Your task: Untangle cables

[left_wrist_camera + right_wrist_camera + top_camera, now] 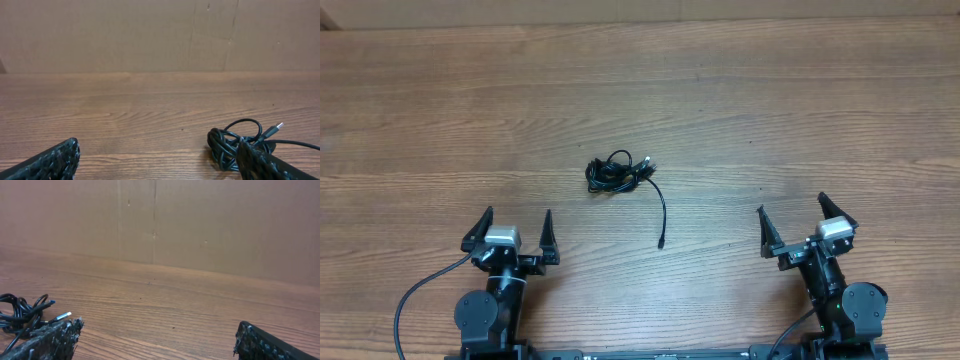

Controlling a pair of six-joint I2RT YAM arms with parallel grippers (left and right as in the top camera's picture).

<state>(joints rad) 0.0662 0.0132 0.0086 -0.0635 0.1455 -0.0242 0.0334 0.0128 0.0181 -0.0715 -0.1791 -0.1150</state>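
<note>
Both pincers stand spread wide with nothing between their fingers. In the overhead view the left pincer (517, 215) sits at the lower left of the frame and the right pincer (791, 205) at the lower right, each with its 2 fingers aimed toward the top edge.

The cables (612, 173) lie on the wooden table (770, 100) just left of centre, bunched in 1 small dark knot, well apart from both pincers. From the knot's right side a loose tail (662, 215) curves down toward the bottom edge, its long axis close to vertical in the frame and its plug end pointing down. A silvery plug (648, 160) sticks out of the knot toward the upper right.

In the left wrist view the knot (235, 145) sits at the lower right, partly behind the right-hand finger. In the right wrist view it (20, 312) lies at the lower left edge.
</note>
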